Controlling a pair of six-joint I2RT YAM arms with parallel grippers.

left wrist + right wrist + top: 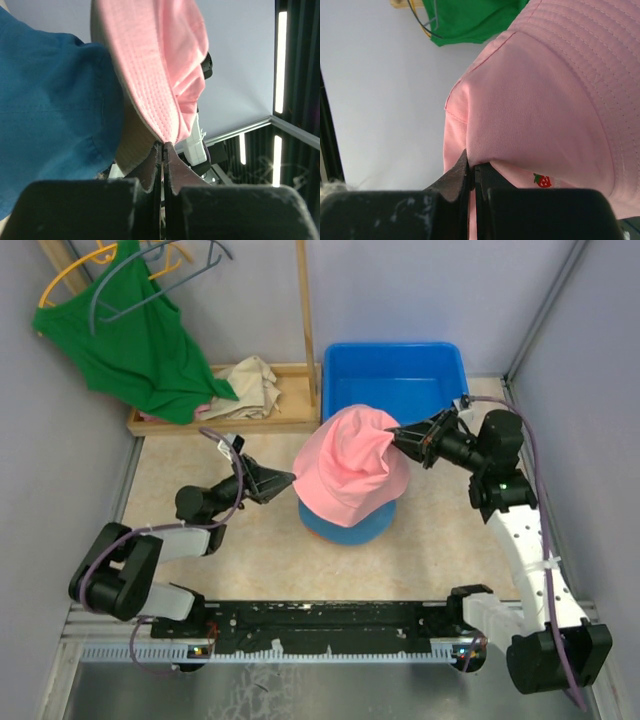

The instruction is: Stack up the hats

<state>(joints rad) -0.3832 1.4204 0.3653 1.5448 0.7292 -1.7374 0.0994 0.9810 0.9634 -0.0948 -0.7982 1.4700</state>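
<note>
From the top camera, the pink hat [345, 465] hangs at the middle of the tabletop [250, 550], stretched between the two arms. The left fingers [280, 481] meet its brim on the left and the right fingers [405, 440] bite into its crown at the upper right. Directly beneath it a blue hat [345, 528] lies on the tabletop, with only its near rim showing past the pink brim; whether the two hats touch cannot be told from here. Behind them stands a blue bin [395, 375]. To the far left a green tank top [130, 340] hangs on a hanger over a wooden rack [305, 320], with a beige cloth [250, 385] lying on the rack's base. In the left wrist camera, the left fingers [171, 160] are pressed together on the edge of the pink hat's [155, 60] stitched brim, which rises up and away from them. The blue hat [50, 115] fills the left side of this view, just beside the pink brim. In the right wrist camera, the right fingers [462, 172] are clamped shut on a fold of the pink hat [535, 110] at the side of its crown. A small strawberry emblem [542, 180] shows on the fabric just right of the pinch. The green tank top [470, 20] shows at the top edge, against the pale wall.
</note>
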